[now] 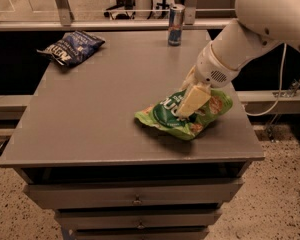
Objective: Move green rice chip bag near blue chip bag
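The green rice chip bag lies on the grey table, right of centre toward the front, with its right end raised and crumpled. My gripper comes down from the white arm at the upper right and is shut on the bag's right part. One cream finger lies across the top of the bag; the other is hidden behind it. The blue chip bag lies at the table's far left corner, well away from the green bag.
A slim blue-and-silver drink can stands at the table's far edge, behind the gripper. A rail with posts runs behind the table. Drawers sit below the front edge. A cable hangs at the right.
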`<state>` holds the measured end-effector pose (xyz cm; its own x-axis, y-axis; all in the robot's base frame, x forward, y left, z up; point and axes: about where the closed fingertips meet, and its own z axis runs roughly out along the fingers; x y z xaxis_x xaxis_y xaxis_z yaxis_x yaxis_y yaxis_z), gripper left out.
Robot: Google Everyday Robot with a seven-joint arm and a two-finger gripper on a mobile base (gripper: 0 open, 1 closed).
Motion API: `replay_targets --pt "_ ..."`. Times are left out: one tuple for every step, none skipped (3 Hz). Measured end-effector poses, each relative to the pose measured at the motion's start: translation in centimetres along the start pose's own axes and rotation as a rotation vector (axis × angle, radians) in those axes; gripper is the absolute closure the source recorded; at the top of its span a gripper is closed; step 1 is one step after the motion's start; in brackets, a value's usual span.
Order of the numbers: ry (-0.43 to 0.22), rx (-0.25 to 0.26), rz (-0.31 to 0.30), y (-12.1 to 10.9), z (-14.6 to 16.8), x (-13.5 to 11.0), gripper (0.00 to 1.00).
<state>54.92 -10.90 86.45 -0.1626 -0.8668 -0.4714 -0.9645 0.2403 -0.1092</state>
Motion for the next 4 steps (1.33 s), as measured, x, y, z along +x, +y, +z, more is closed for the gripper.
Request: replay_targets --pt "0.000 0.000 0.000 0.00 -0.02 -0.01 1.00" --pt "-0.001 0.001 0.000 -0.03 -0.10 -0.04 1.00" --pt "0.000 0.001 -0.002 0.04 -0.09 -0.12 0.85" --pt "-0.003 -0.004 -0.004 0.21 0.24 -0.13 0.62"
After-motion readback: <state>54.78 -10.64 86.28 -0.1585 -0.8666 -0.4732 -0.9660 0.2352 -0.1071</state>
